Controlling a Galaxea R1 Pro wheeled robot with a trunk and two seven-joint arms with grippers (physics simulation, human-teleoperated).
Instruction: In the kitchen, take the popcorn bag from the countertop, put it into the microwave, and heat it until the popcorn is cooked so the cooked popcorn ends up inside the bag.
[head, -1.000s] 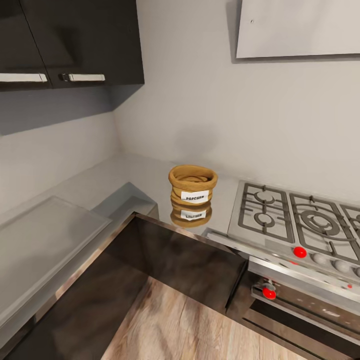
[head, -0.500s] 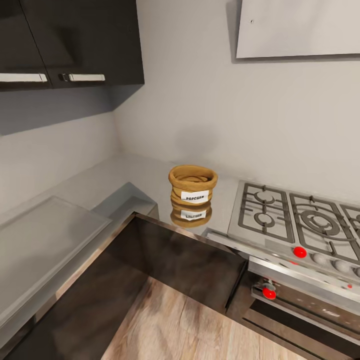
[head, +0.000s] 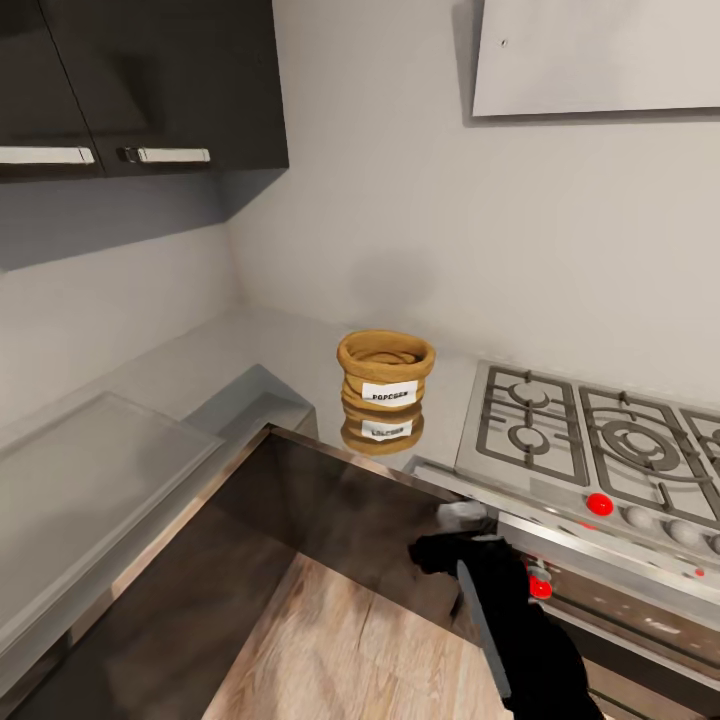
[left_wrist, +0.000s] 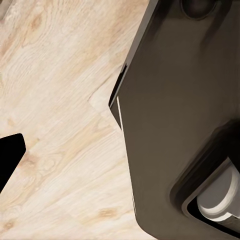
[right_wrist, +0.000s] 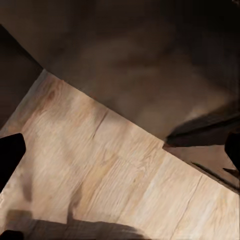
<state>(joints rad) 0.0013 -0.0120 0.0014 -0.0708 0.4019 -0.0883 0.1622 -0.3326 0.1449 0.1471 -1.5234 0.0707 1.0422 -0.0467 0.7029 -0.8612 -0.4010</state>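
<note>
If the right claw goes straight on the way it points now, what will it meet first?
Probably the dark cabinet front below the countertop, just above the wood floor; depth is unclear. The popcorn bag sits higher.

Right arm (head: 520, 640) reaches up and forward, low in head view. Right gripper (head: 445, 540) dark; finger spread unclear, maybe parted.

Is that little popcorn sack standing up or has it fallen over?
Upright: the popcorn bag sits on the countertop, rolled rim up, label level.
</note>
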